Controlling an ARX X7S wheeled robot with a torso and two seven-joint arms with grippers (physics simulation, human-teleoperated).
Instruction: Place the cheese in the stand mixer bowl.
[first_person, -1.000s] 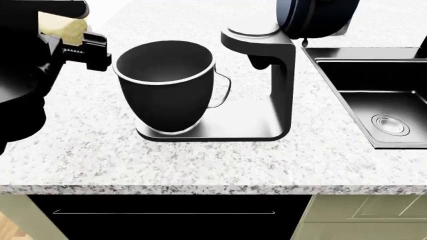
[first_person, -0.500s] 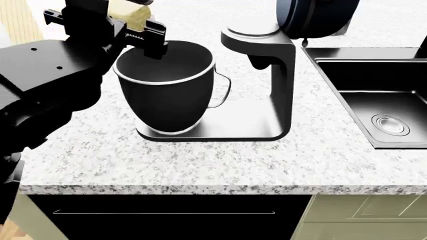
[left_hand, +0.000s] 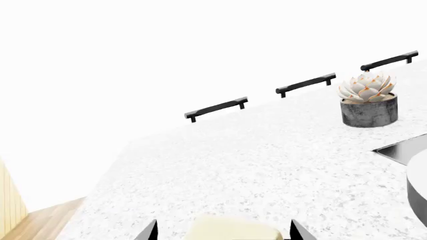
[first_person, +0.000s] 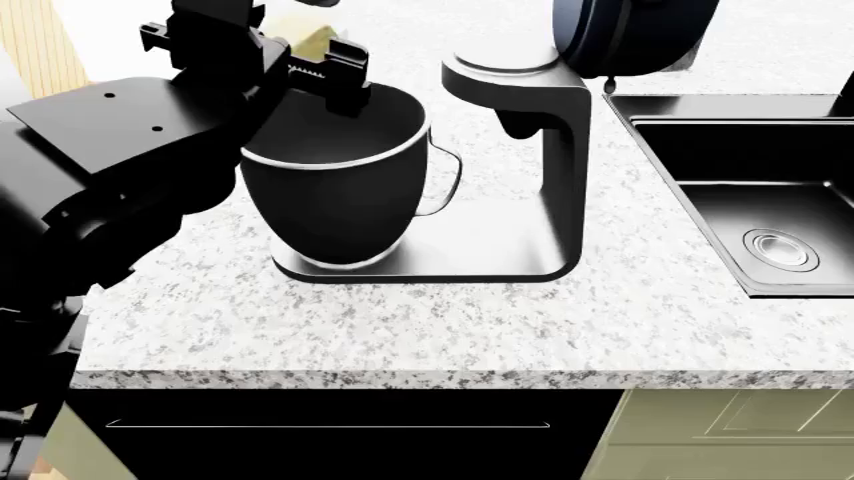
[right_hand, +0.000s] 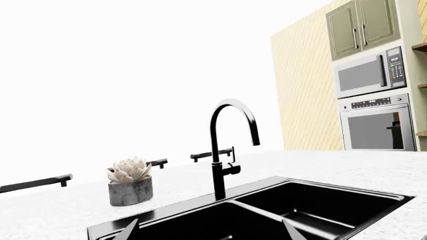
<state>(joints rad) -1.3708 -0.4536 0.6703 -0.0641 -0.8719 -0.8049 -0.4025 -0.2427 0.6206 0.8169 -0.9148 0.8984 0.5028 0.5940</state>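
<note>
The stand mixer bowl, dark with a thin light rim and a slim side handle, sits on the mixer's base. My left gripper is shut on the pale yellow cheese and holds it above the bowl's far left rim. In the left wrist view the cheese sits between the two dark fingertips of the left gripper. My right gripper is open and empty, low beside the sink; only its two fingertips show.
The grey stand mixer rises right of the bowl, with a dark round shape above it. A black sink lies to the right, with a black faucet. A potted succulent stands farther back.
My left arm has swung right and forward with the cheese, from left of the bowl to above its far left rim. The bowl and mixer have not moved.
</note>
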